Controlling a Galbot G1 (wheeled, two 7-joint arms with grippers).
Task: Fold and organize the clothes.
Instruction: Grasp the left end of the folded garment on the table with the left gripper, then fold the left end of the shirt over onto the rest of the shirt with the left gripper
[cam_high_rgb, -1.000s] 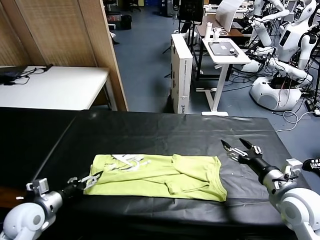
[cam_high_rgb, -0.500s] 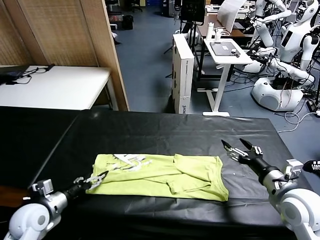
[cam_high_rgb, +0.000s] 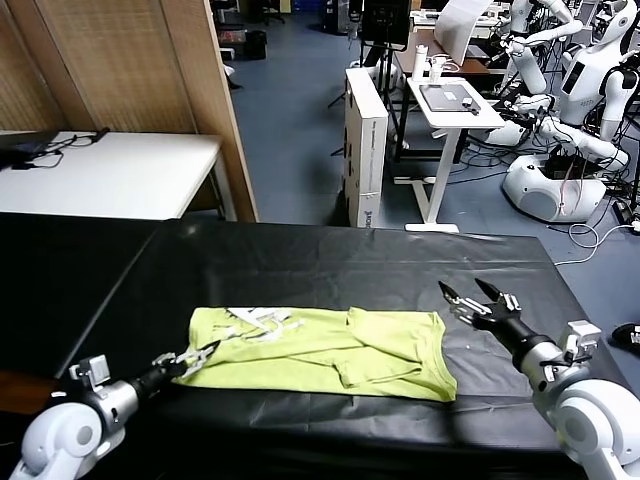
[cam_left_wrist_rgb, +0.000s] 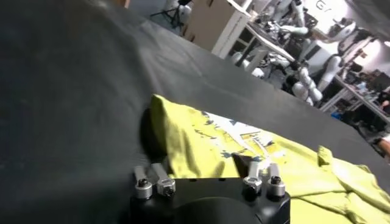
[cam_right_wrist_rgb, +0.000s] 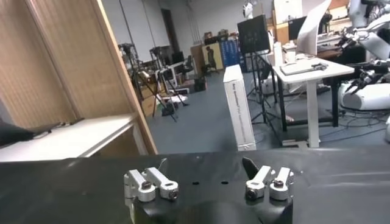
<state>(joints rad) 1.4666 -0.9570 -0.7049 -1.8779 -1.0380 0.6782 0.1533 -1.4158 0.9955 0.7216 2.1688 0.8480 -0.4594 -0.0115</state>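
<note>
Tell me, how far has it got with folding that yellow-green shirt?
Partly there. The T-shirt already lies on the black table as a long band, with fabric doubled over near its middle. In hand: the left tool is at the shirt's near left corner, apparently closing on the edge. The right tool hovers open beside the other end, touching nothing. Left: folding the band shorter and tidying it.
</note>
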